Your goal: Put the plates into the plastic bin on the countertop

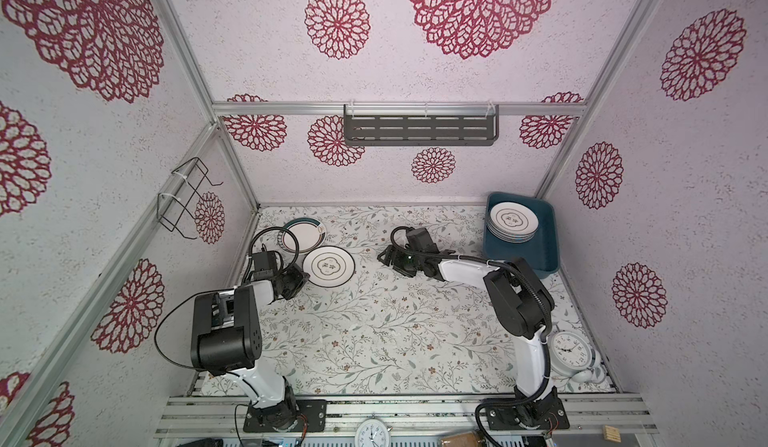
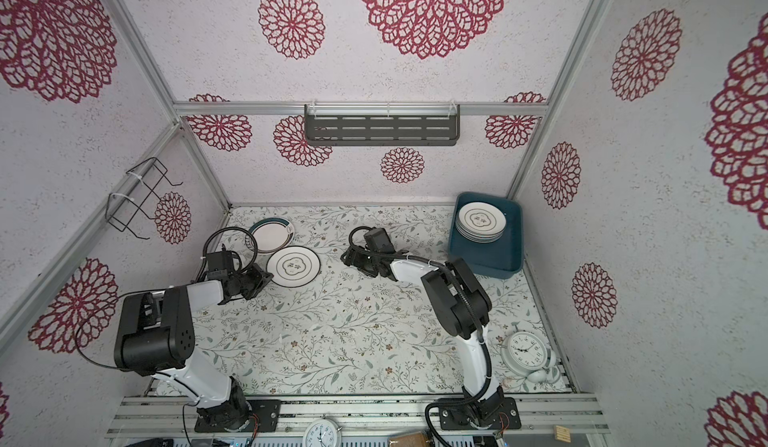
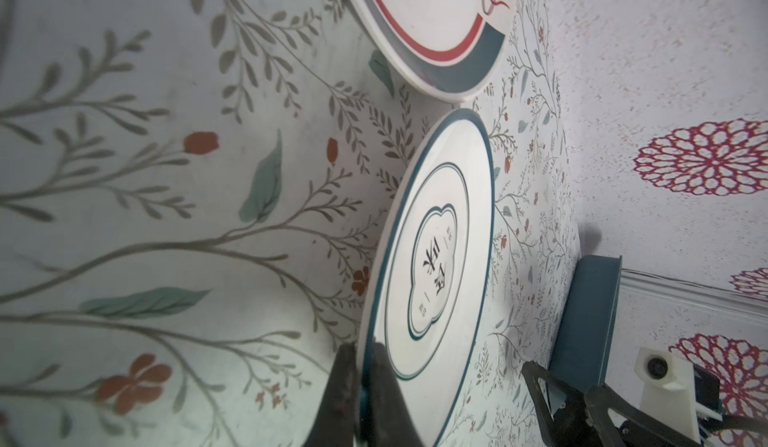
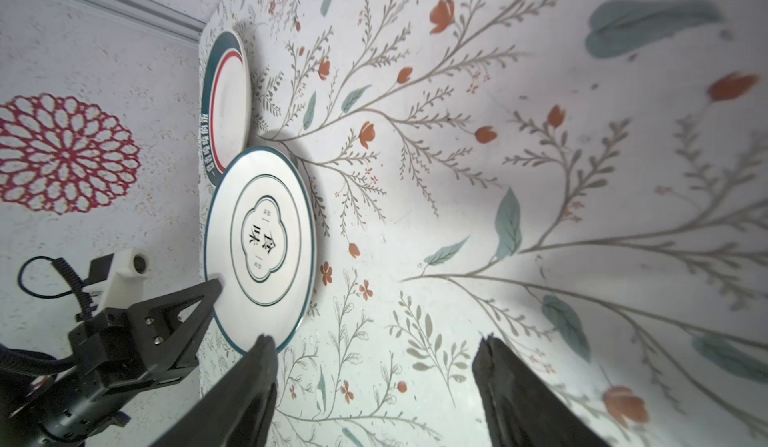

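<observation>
A white plate with a thin dark rim and clover emblem point(image 1: 328, 266) point(image 2: 293, 266) point(image 4: 259, 245) lies on the leafy countertop point(image 1: 374, 332) at the back left. My left gripper point(image 1: 304, 277) point(image 3: 363, 351) is shut on this clover plate point(image 3: 436, 258), pinching its rim from the left. Just behind it lies a plate with a dark-green lettered rim point(image 1: 302, 235) point(image 2: 271, 235) point(image 3: 436, 21) point(image 4: 228, 100). The teal plastic bin point(image 1: 540, 253) point(image 2: 498, 258) point(image 3: 590, 320) stands at the back right and holds a stack of clover plates point(image 1: 512, 220) point(image 2: 481, 219). My right gripper point(image 1: 383, 255) point(image 2: 346, 255) point(image 4: 374, 341) hovers open over bare countertop, right of the held plate.
A white clock point(image 1: 567, 351) lies at the front right beside the right arm. Another clock point(image 1: 372, 434) sits on the front rail. A grey slotted shelf point(image 1: 419, 129) hangs on the back wall and a black wire rack point(image 1: 183, 199) on the left wall.
</observation>
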Motion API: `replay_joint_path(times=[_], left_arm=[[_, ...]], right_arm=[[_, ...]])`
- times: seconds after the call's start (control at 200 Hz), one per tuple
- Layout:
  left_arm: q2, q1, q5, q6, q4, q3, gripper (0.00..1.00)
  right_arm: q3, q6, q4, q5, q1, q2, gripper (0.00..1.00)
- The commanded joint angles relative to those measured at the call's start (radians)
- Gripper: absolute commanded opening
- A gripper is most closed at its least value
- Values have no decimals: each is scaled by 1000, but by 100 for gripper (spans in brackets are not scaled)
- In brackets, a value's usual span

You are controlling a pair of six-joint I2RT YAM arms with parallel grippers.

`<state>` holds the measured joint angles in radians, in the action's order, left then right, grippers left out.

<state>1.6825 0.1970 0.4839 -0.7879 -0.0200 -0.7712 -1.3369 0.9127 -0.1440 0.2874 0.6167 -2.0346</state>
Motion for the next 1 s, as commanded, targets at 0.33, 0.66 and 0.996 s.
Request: replay_joint_path(times=[0.33,0.66,0.996], left_arm=[[-114,-183,101,-120,-45,-140,0],[-2,-366,160,-148,-8,-377,0],[92,-451,168,-152,-4,-505,0]], right_arm=[[219,45,-198,6,-89,275,94],[225,-13,-128,-30,-134,393,92],[265,25,-127,-54,-180,455,46]])
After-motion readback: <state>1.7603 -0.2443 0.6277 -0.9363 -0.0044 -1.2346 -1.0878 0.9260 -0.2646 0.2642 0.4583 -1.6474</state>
